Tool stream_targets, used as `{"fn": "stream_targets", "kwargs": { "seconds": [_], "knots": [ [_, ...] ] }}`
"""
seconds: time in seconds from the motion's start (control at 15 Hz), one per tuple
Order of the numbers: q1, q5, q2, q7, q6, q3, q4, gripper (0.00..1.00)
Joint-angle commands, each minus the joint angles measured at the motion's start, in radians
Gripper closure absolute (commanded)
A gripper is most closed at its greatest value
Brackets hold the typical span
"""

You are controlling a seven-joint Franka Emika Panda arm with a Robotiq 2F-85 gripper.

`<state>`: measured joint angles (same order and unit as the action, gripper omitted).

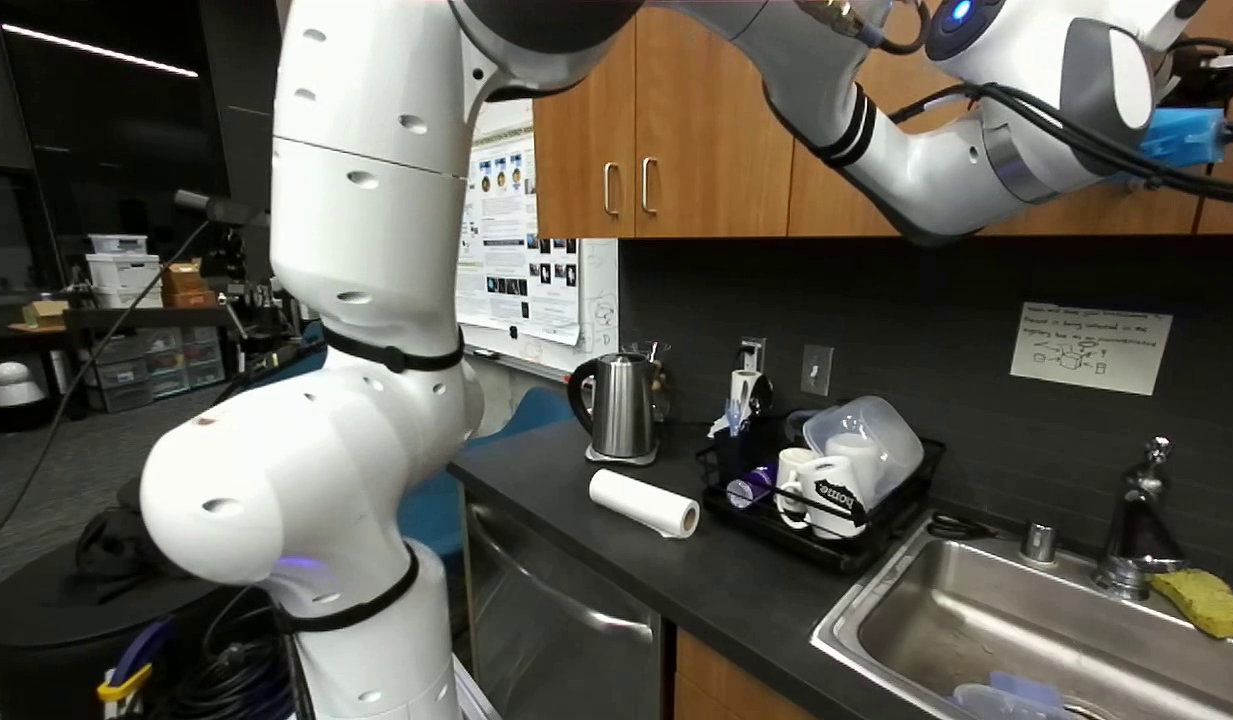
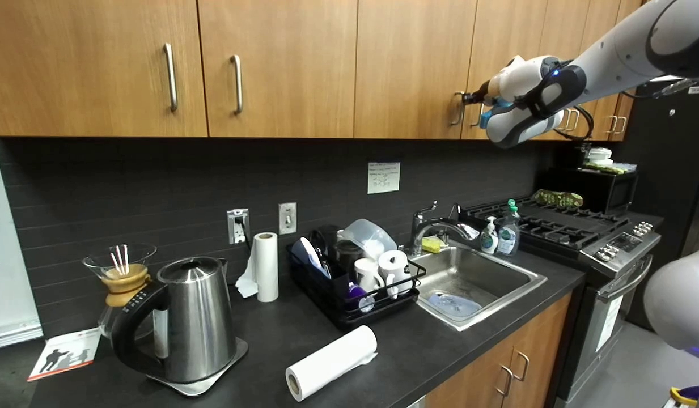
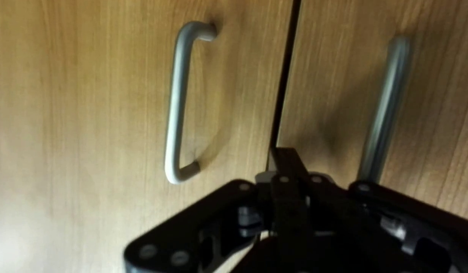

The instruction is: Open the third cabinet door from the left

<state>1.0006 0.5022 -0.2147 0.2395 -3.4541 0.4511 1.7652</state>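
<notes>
The third cabinet door (image 2: 411, 68) from the left, plain wood, lies flush with its neighbours in an exterior view. Near its lower right edge is a vertical metal handle (image 2: 458, 110). My gripper (image 2: 467, 98) is right beside that handle, at the cabinet front. In the wrist view, the door's handle (image 3: 176, 106) stands to the left of my gripper (image 3: 282, 157), whose black fingers are together with nothing between them. The fingertips lie over the dark seam between two doors, apart from the handle. To the right, the neighbouring door's handle (image 3: 385, 110) runs down behind the gripper linkage.
Below the cabinets, the counter holds a steel kettle (image 2: 196, 317), a lying paper roll (image 2: 332, 362), a black dish rack (image 2: 349, 314) with mugs, and a sink (image 2: 474, 277) with a faucet (image 2: 434, 226). Two more handled doors are at the left, including the second door (image 2: 281, 68).
</notes>
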Motion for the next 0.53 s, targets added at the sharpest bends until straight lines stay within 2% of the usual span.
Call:
{"fn": "stream_targets", "kwargs": {
  "seconds": [0.0,0.47],
  "knots": [
    [0.089,0.080,-0.054,0.039,0.001,0.095,-0.073,1.00],
    [0.254,0.192,-0.099,0.087,0.001,0.271,-0.059,1.00]
  ]
}}
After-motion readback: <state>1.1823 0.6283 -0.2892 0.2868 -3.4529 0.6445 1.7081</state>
